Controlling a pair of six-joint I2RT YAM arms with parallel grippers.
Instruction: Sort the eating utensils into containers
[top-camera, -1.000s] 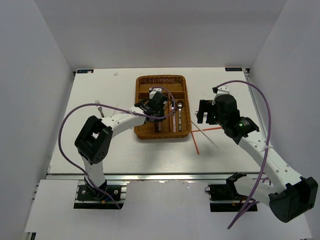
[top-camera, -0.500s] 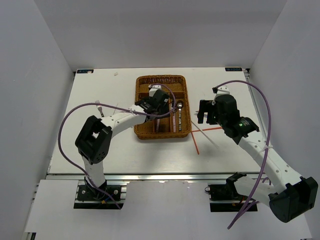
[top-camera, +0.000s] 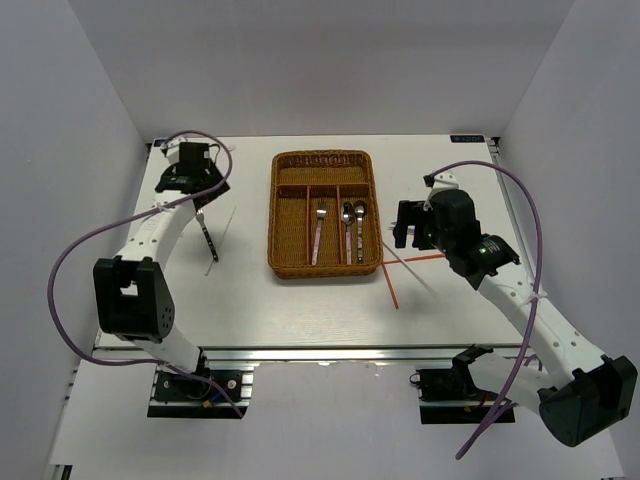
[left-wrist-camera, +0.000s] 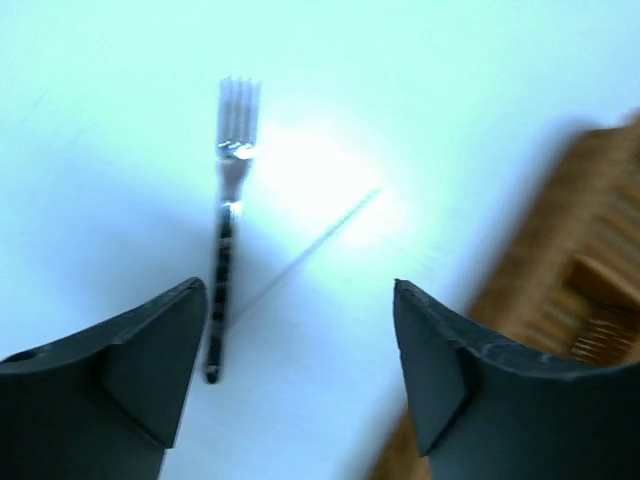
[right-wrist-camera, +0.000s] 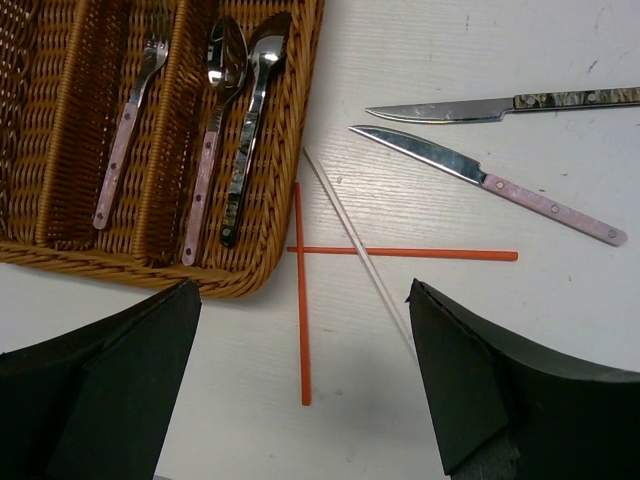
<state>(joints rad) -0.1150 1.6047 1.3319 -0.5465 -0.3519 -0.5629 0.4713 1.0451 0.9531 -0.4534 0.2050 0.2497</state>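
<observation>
Counter (top-camera: 300, 310), white, with the wicker tray (top-camera: 274, 215) at centre, a pink-handled fork (right-wrist-camera: 125, 130) and two spoons (right-wrist-camera: 222, 60) in its narrow sections. Left tool (left-wrist-camera: 299, 290): spread wide, empty, dark-handled fork (left-wrist-camera: 226, 250) on the counter just ahead. Right tool (right-wrist-camera: 305, 290): spread wide, empty, over crossed red chopsticks (right-wrist-camera: 420, 253).

Top view high overhead, covers whole table (top-camera: 250, 300). 2 wrist views close, looking down; right shares tray (right-wrist-camera: 296, 130) with top.

Two forks (right-wrist-camera: 125, 138), two spoons (right-wrist-camera: 206, 150), two knives (right-wrist-camera: 480, 180), four chopsticks (right-wrist-camera: 302, 300)
</observation>
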